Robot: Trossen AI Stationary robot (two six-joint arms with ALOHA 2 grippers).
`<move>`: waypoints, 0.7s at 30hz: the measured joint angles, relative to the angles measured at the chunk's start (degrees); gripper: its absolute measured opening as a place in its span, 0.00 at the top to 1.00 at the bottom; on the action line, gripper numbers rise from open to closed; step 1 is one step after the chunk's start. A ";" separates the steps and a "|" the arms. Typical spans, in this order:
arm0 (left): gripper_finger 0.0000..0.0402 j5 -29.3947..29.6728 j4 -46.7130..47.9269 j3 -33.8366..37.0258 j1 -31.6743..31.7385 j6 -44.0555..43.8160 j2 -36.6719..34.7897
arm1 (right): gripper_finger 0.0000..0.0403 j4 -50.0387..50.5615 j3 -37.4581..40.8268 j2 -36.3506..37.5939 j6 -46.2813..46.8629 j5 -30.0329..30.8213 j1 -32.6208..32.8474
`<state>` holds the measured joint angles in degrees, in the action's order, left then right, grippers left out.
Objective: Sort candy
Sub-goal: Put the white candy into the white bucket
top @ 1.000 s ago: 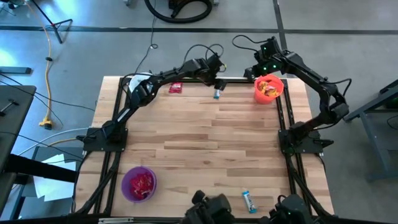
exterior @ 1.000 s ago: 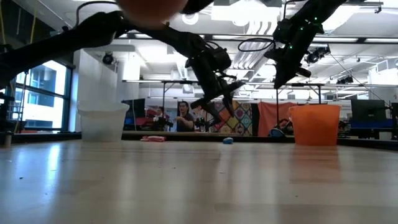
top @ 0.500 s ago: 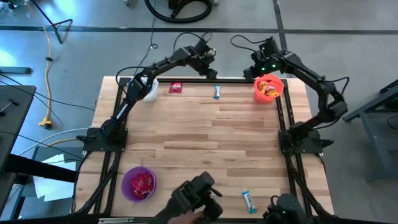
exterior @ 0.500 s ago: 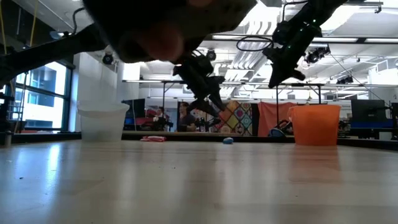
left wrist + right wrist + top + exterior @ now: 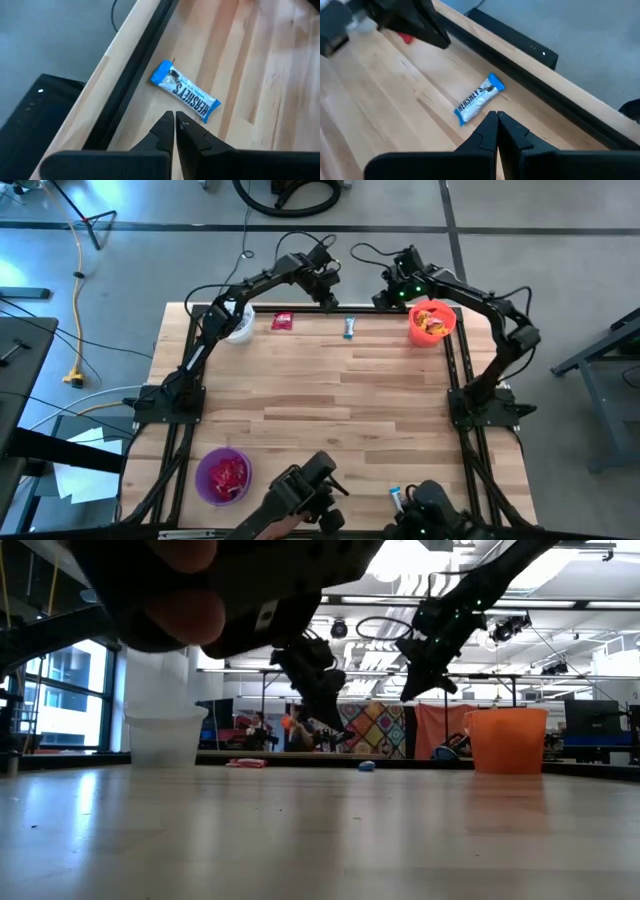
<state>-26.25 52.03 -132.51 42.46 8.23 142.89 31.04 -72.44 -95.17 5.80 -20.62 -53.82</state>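
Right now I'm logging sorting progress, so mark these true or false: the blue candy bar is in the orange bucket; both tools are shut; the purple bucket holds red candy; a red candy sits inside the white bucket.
1. False: the blue candy bar lies on the table.
2. True: the left tool and right tool are both shut and empty.
3. True: the purple bucket holds red candy.
4. False: the red candy lies on the table beside the white bucket.

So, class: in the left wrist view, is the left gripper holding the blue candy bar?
No. The left gripper is shut on nothing, and the blue candy bar lies apart on the table.
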 joint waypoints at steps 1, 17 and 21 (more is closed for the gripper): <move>0.99 -1.48 -0.93 1.09 0.32 -0.07 0.00 | 1.00 -0.14 0.00 -0.78 -0.01 -0.02 0.12; 0.99 -5.00 -6.79 6.95 1.09 -10.31 0.00 | 1.00 -9.60 0.00 -15.43 1.37 0.30 4.00; 0.99 -4.95 -6.72 6.95 1.09 -10.80 0.00 | 1.00 -9.67 0.00 -17.72 1.74 0.06 5.79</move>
<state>-31.20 45.31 -125.56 43.55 -2.57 142.89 21.37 -72.44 -112.89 7.54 -20.56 -48.03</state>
